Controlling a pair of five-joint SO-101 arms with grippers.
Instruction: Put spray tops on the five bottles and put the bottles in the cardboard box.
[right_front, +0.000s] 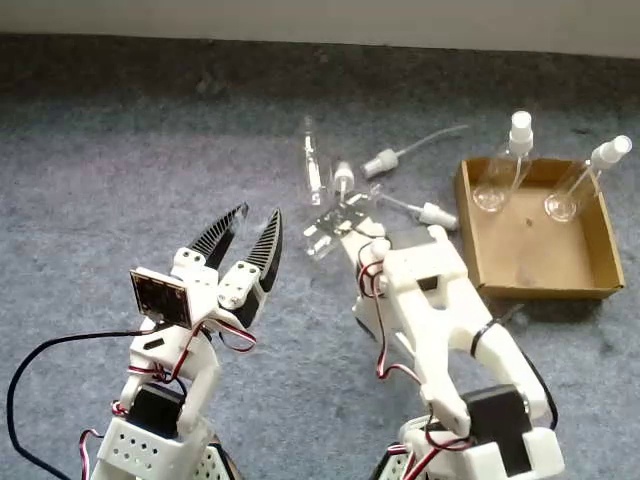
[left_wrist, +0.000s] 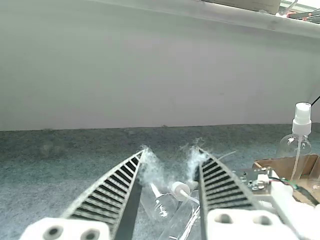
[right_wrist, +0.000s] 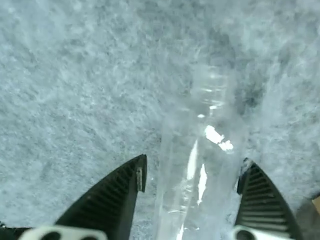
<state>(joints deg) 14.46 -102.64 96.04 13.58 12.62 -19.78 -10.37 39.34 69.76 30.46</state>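
**On the counter: light, slick bottles, best pinched mid-body**

At far left, the left pincer (right_front: 259, 212) hangs above the counter (right_front: 100, 150), jaws partly open and holding nothing. Just right of it lie 3 loose bottles. One is a bare bottle (right_front: 312, 168), and one is a capped bottle (right_front: 344, 182) that seems to carry a white top. The third, the near bottle (right_wrist: 205, 115), lies between the jaws of the right pincer (right_wrist: 193, 161), which are spread wide on either side and not yet closed on it.

The bottles look like thin clear plastic: light, smooth, easily dented, and likely to roll or squirt out of a hard squeeze. A gentle hold across the round body near its middle seems best.

Further right, a far top (right_front: 383, 162) and a near top (right_front: 437, 214) lie close by, and their thin dip tubes could snag. At far right, the box (right_front: 545, 292) holds 2 topped bottles (right_front: 505, 165), leaning and crowding its far side.
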